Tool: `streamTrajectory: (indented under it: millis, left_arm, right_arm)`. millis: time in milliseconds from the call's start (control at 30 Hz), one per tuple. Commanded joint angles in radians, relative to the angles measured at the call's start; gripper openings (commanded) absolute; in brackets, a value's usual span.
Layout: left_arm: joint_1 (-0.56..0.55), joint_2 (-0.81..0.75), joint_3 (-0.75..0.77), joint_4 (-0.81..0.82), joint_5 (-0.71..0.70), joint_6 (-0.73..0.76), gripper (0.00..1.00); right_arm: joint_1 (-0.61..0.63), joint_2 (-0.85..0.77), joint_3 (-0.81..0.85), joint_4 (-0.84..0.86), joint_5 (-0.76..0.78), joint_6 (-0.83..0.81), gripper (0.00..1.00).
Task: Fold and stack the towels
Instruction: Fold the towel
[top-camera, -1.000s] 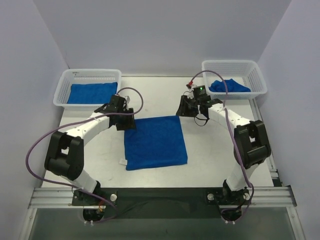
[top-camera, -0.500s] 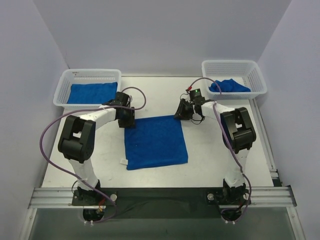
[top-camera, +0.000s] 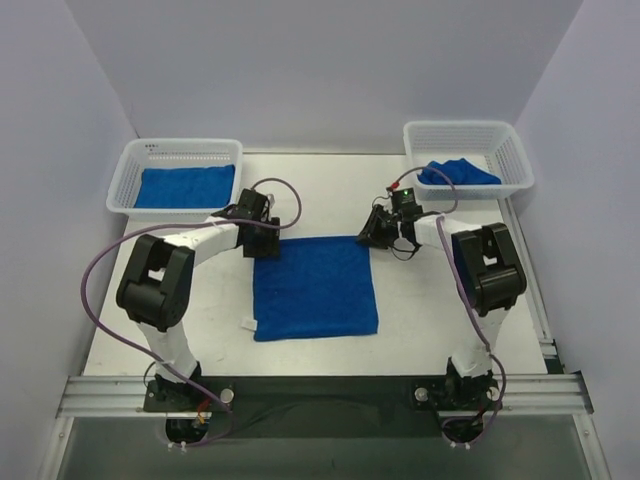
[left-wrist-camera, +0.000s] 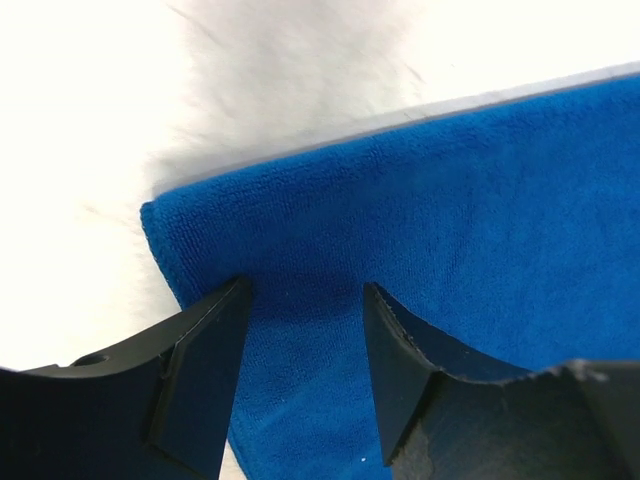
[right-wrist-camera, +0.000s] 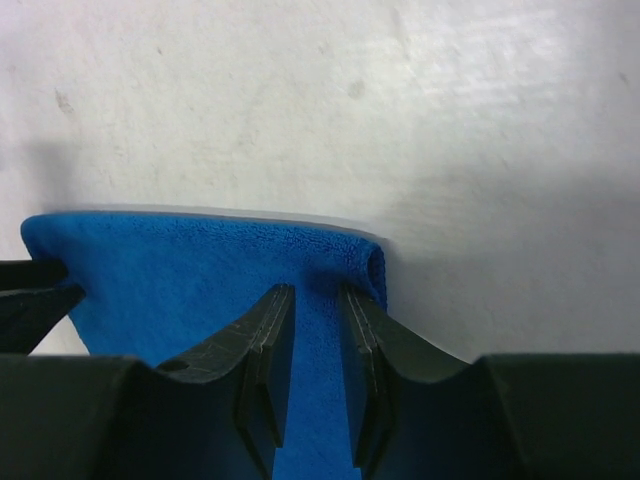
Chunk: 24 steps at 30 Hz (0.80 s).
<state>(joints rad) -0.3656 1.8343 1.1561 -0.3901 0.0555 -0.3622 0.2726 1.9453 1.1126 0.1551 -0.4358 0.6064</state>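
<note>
Left hand (left-wrist-camera: 305, 290) apart, astride corner of flat towel (top-camera: 315, 288) on desk (top-camera: 420, 300); right hand (right-wrist-camera: 315, 292) nearly together over opposite corner, clamp unclear; near-square, far edge running hand to hand

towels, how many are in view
3: a spread towel on the table, a flat towel in the left basket, a crumpled towel in the right basket. Others may hide beneath those in the baskets.

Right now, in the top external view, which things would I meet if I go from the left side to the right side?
left basket → left fingers → spread towel → right fingers → right basket
</note>
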Motion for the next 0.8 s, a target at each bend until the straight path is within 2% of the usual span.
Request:
streamTrajectory:
  millis: [0, 167, 300, 433, 533, 733, 767]
  left_arm:
    - [-0.05, -0.044, -0.081, -0.029, -0.014, -0.033, 0.6]
    - [-0.047, -0.136, -0.127, -0.026, -0.019, -0.052, 0.64]
    - [-0.026, -0.162, -0.02, -0.053, -0.029, 0.026, 0.77]
    - [-0.035, -0.22, 0.04, -0.114, -0.001, 0.058, 0.79]
    - [-0.07, -0.291, 0.015, -0.125, 0.033, 0.055, 0.79]
    - [-0.09, -0.304, -0.053, -0.121, 0.029, 0.023, 0.73]
    - [-0.09, -0.279, -0.052, -0.121, 0.03, 0.023, 0.73]
  right_arm:
    - [-0.021, -0.069, -0.098, -0.14, 0.124, -0.03, 0.26]
    - [-0.022, -0.169, -0.158, -0.189, 0.167, -0.112, 0.27]
    - [-0.018, -0.239, -0.097, -0.27, 0.158, -0.201, 0.31]
    - [0.003, -0.322, -0.065, -0.33, 0.117, -0.25, 0.34]
    - [0.043, -0.382, -0.072, -0.393, 0.089, -0.286, 0.34]
    - [0.308, -0.496, -0.177, -0.417, 0.077, -0.37, 0.32]
    - [0.345, -0.508, -0.21, -0.417, 0.124, -0.381, 0.31]
